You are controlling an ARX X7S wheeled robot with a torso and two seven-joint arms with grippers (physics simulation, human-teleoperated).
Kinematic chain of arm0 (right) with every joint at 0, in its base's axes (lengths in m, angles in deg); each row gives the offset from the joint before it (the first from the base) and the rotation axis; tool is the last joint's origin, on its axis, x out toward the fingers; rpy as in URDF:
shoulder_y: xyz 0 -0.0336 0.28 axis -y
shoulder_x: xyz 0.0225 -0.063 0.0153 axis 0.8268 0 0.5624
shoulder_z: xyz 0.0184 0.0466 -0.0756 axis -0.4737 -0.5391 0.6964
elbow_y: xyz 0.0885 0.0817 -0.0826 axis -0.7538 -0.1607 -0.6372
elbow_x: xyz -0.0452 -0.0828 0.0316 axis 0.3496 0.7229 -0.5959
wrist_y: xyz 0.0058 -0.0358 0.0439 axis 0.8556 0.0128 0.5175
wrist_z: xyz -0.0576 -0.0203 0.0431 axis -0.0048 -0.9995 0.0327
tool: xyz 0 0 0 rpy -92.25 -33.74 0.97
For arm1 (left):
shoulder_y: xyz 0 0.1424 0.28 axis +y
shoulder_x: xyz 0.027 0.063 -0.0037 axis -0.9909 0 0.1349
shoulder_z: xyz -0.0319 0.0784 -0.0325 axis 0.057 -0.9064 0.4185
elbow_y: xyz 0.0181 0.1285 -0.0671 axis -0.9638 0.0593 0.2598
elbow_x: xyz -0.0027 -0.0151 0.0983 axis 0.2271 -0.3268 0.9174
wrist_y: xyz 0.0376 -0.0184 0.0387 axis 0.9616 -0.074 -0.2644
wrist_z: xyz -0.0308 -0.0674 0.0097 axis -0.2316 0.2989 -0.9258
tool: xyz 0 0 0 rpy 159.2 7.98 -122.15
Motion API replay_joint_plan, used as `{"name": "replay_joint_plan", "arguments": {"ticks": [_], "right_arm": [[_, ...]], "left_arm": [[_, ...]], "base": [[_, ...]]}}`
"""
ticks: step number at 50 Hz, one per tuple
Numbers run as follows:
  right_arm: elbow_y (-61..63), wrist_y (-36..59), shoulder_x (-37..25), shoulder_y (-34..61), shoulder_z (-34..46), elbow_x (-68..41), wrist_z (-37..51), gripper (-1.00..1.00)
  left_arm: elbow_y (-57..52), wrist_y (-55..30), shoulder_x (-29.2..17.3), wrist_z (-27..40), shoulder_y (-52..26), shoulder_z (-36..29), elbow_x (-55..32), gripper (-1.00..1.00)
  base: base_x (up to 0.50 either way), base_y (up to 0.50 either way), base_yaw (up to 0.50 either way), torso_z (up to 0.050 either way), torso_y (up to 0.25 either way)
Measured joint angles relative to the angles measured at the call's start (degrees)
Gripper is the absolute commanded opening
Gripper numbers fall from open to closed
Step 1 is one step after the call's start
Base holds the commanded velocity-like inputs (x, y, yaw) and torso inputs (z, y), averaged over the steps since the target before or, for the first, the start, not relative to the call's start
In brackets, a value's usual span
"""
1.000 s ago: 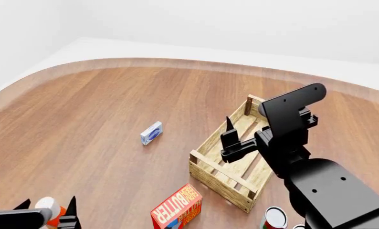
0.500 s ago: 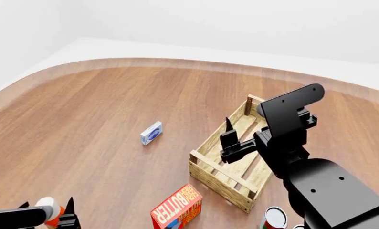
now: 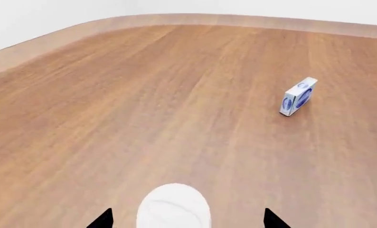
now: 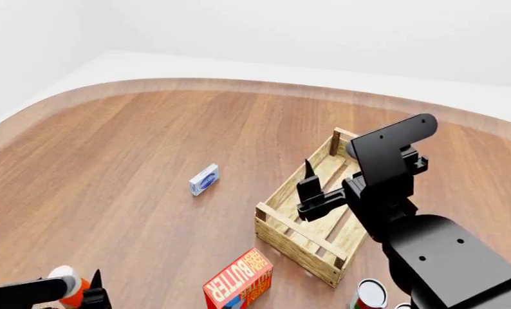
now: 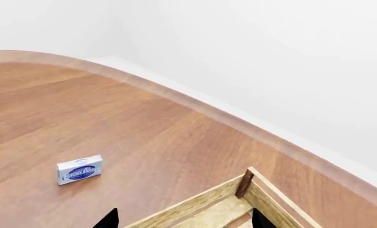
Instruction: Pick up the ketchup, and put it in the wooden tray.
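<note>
Ketchup (image 4: 71, 287), an orange-red plastic squeeze bottle with a tall white cap: upright on the brown wooden table (image 4: 135, 167), well apart from the pale slatted wooden tray (image 4: 283, 205), out beyond the red butter box (image 4: 237, 279) from it. White cap round and close in the left wrist view (image 3: 174, 209), midway between two dark fingertips (image 3: 102, 219) of the left hand (image 3: 187, 220). Left hand spread wide to either side of the cap, neither fingertip touching it, nothing gripped. In the head view, left hand (image 4: 75, 293) low at the ketchup, one black finger just beside the bottle.

Wooden tray standing on the table, nothing visible inside. Right hand (image 4: 311, 190), black, hovering above the tray's interior; its fingertips (image 5: 110, 220) set well apart in the right wrist view, open and holding nothing, one dark-topped corner post of the tray (image 5: 244, 184) between them.

Small blue-and-white box (image 4: 204, 179) on its edge, near the tray, on the side away from the right arm. Red-labelled tin can (image 4: 371, 294) just beside the tray's near corner, partly hidden by the arm.
</note>
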Motion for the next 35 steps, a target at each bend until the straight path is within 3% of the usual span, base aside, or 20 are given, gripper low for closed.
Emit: {"name": "replay_joint_plan", "arguments": {"ticks": [10,11,35], "right_arm": [[-0.1,0.0,0.0,-0.1,0.1,-0.1,0.4,1.0],[0.0,0.0,0.0,-0.1,0.1,-0.1,0.4,1.0],[1.6,1.4,-0.3,-0.7,-0.9,-0.9,1.3,1.0]], "left_arm": [[3.8,1.1,0.1,1.0,-1.9,-0.1,0.6,1.0],[4.2,1.2,0.1,1.2,-2.1,-0.1,0.7,-1.0],[8.1,1.4,-0.5,1.8,-5.6,-1.0,1.0,-1.0]], "base": [[0.0,0.0,0.0,0.0,0.0],[0.0,0.0,0.0,0.0,0.0],[0.0,0.0,0.0,0.0,0.0]]}}
